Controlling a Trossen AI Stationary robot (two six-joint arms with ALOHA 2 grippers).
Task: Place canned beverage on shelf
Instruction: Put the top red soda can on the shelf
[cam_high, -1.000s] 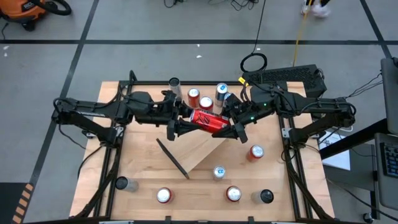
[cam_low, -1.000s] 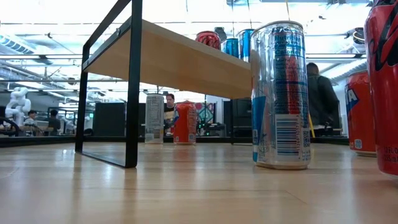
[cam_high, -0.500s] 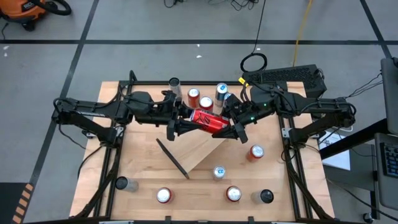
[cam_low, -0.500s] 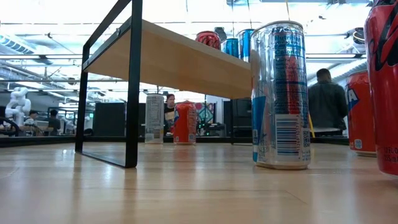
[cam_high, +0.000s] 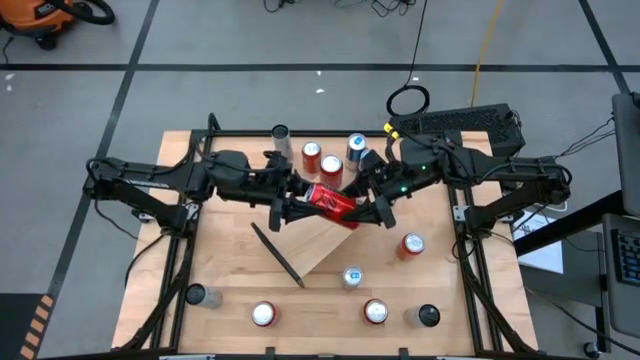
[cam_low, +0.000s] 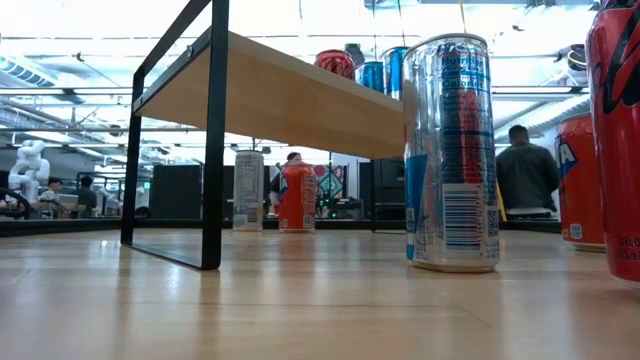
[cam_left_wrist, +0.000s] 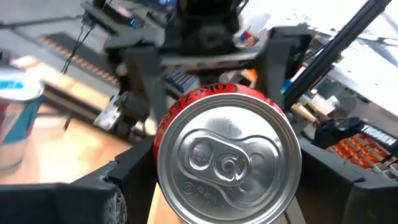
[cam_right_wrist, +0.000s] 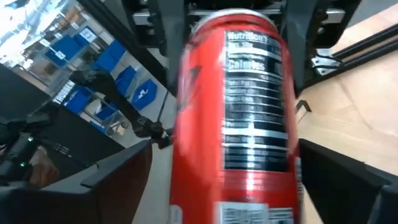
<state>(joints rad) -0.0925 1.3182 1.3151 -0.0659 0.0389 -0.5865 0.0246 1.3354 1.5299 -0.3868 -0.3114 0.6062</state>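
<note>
A red can (cam_high: 328, 203) hangs on its side above the light-wood shelf (cam_high: 325, 245), between my two grippers. My left gripper (cam_high: 297, 205) is shut on its lid end (cam_left_wrist: 227, 162). My right gripper (cam_high: 368, 205) stands open around the opposite end (cam_right_wrist: 249, 124), its fingers (cam_right_wrist: 118, 180) on either side of the can with narrow gaps. The shelf stands on its black brackets (cam_low: 210, 140) on the table. In the low view a red can (cam_low: 335, 62) and blue cans (cam_low: 375, 72) show above the shelf's far part. My left gripper pinches the red can's side wall just behind the lid rim (cam_left_wrist: 158, 155) between its two fingers (cam_left_wrist: 124, 186). The fingers come level from the table's left and lie along the can. The can is lifted clear of the shelf, lying roughly level, lid toward my left wrist.
Loose cans stand on the table near the front edge: a silver-blue one (cam_high: 352, 277), red ones (cam_high: 376, 312) (cam_high: 412, 243) (cam_high: 263, 315) and dark ones (cam_high: 195, 295) (cam_high: 428, 316). A tall pale can (cam_high: 280, 133) and an orange one (cam_high: 311, 152) stand at the back.
My right gripper's fingers have spread apart and no longer grip the red can. The can, still in my left gripper, has shifted a little toward the table's near edge. Both arms have otherwise stayed where they were.
</note>
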